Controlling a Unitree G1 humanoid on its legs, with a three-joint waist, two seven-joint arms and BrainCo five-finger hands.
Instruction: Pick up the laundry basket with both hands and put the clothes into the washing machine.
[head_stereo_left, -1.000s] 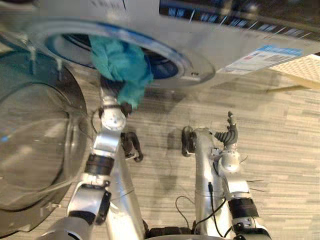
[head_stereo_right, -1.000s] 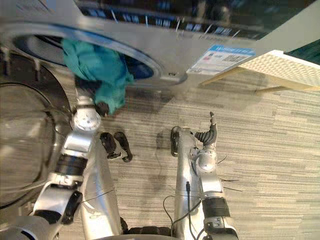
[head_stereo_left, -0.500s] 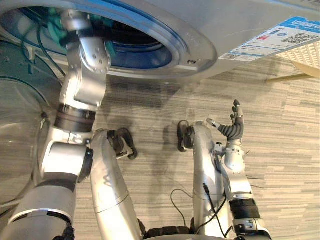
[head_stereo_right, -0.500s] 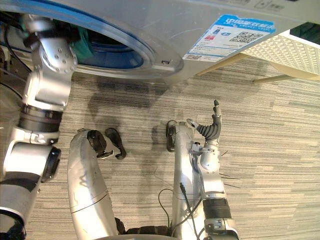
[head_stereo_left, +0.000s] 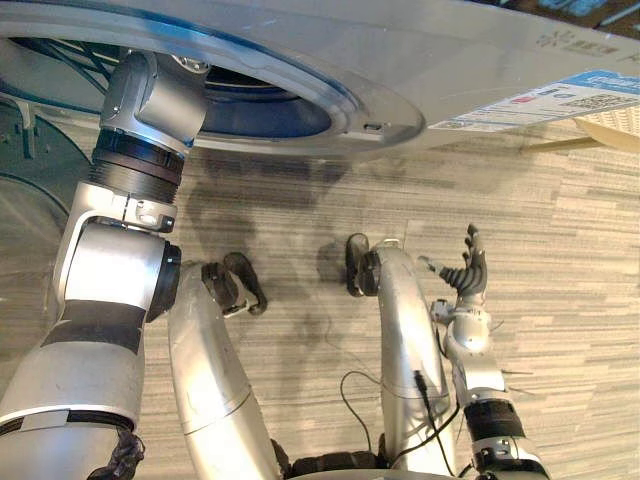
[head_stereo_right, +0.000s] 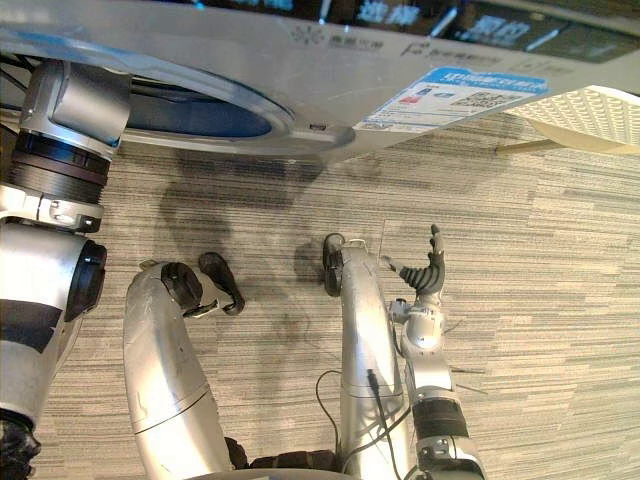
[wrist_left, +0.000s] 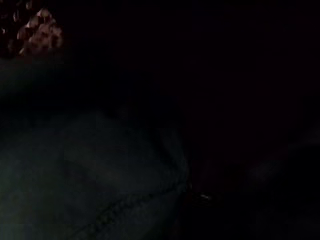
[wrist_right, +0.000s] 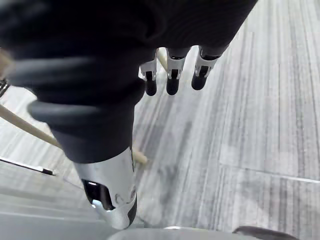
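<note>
Reaching into the washing machine (head_stereo_left: 430, 50), left hand hidden, grip untellable; clothes (wrist_left: 100, 190), teal at the rim before, now dim inside; right hand (head_stereo_left: 466, 275) relaxed

Striped grey carpet (head_stereo_right: 560, 260) and a pale wooden slat (head_stereo_right: 515, 146) at right.

- The round blue-rimmed opening (head_stereo_left: 280, 110) of the silver washing machine (head_stereo_left: 420, 60): the left arm (head_stereo_left: 140, 130) occupies its left part; the right part is free.
- The grey striped carpet floor (head_stereo_left: 560, 230) around the right hand (head_stereo_left: 465, 278): unobstructed.
- The cream perforated laundry basket (head_stereo_right: 585, 105) stands at far right, beside the machine.
</note>
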